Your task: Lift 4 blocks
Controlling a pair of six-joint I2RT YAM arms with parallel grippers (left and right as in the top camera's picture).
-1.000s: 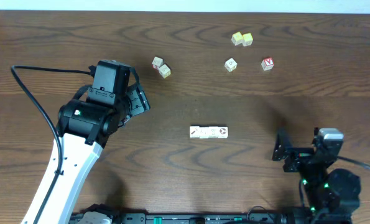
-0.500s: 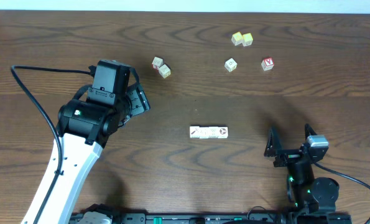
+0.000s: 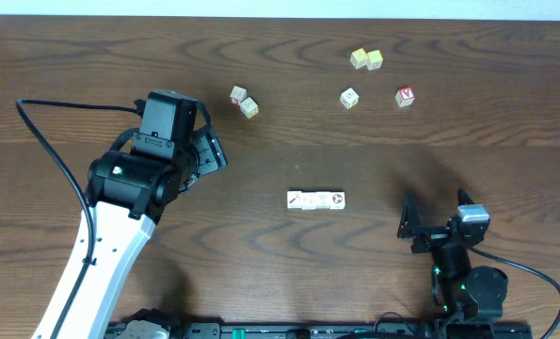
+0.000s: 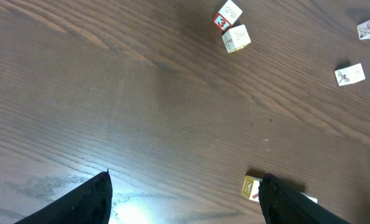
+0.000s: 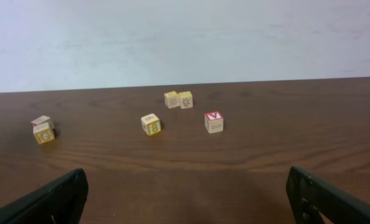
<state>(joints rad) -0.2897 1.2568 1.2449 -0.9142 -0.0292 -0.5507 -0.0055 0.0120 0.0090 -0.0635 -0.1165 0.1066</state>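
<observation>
The four blocks (image 3: 315, 200) are lying side by side in one short row, faces touching, near the middle of the wooden table (image 3: 289, 282). Nothing is touching them. In the left wrist view both ends of the row (image 4: 252, 188) are showing, the middle hidden behind one of the fingers (image 4: 287, 202) at the lower edge.

The left gripper (image 3: 212, 151) is hovering to the left of the row and farther back, well apart from it. Its jaws are standing wide apart and are holding nothing. The right gripper (image 3: 436, 209) is sitting to the right of the row, toward the front edge, with its jaws likewise fully spread and empty.

Other cubes are resting toward the far edge:
- a touching pair of cubes (image 3: 244, 102)
- a yellowish pair (image 3: 366, 59)
- a single yellowish cube (image 3: 349, 98)
- a red-bordered cube (image 3: 406, 96) near the single cube but apart from it
</observation>
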